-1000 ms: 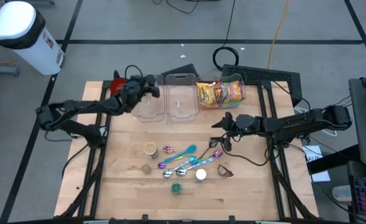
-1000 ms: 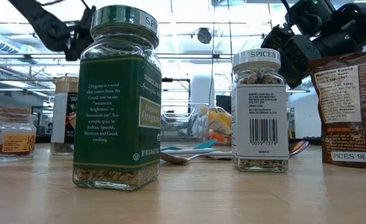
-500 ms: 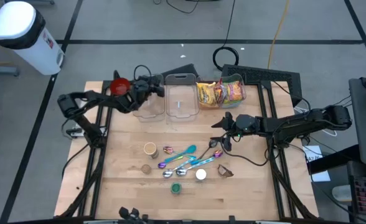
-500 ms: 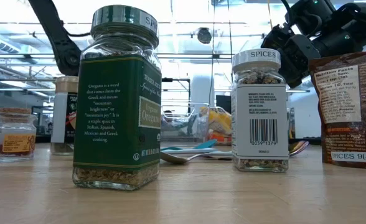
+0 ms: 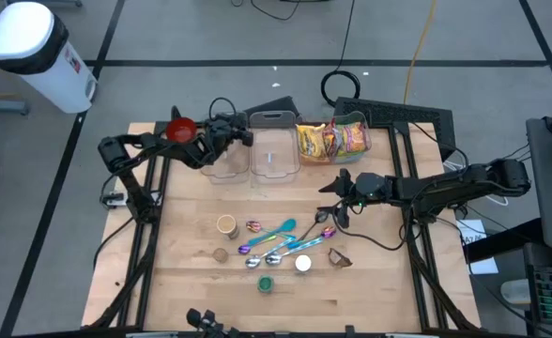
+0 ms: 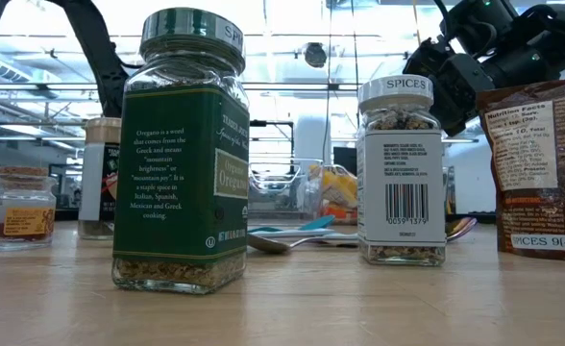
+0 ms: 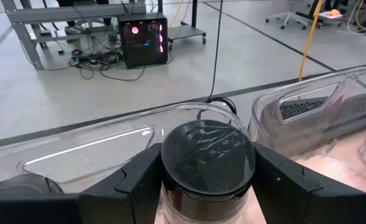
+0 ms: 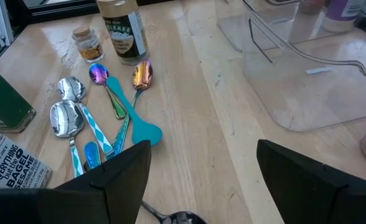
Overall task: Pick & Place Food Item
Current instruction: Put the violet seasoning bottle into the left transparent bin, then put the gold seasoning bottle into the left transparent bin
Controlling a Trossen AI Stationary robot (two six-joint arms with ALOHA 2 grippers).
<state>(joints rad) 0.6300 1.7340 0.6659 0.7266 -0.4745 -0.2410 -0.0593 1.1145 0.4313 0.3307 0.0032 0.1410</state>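
High view: the left tool (image 5: 227, 137) hangs over the leftmost clear bin (image 5: 222, 160) at the counter's (image 5: 191, 272) back edge; the right tool (image 5: 337, 202) waits mid-counter.

Left wrist view: its fingers (image 7: 281, 180) pinch a black-lidded jar (image 7: 208, 163) lowered into the bin; released off-centre, the jar could topple.

Right wrist view: right tool spread, empty.

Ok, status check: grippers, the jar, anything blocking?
Left gripper shut on black-lidded clear jar, lowered into leftmost clear plastic bin. Right gripper open, empty, above edge of spoon pile. Nothing blocking.
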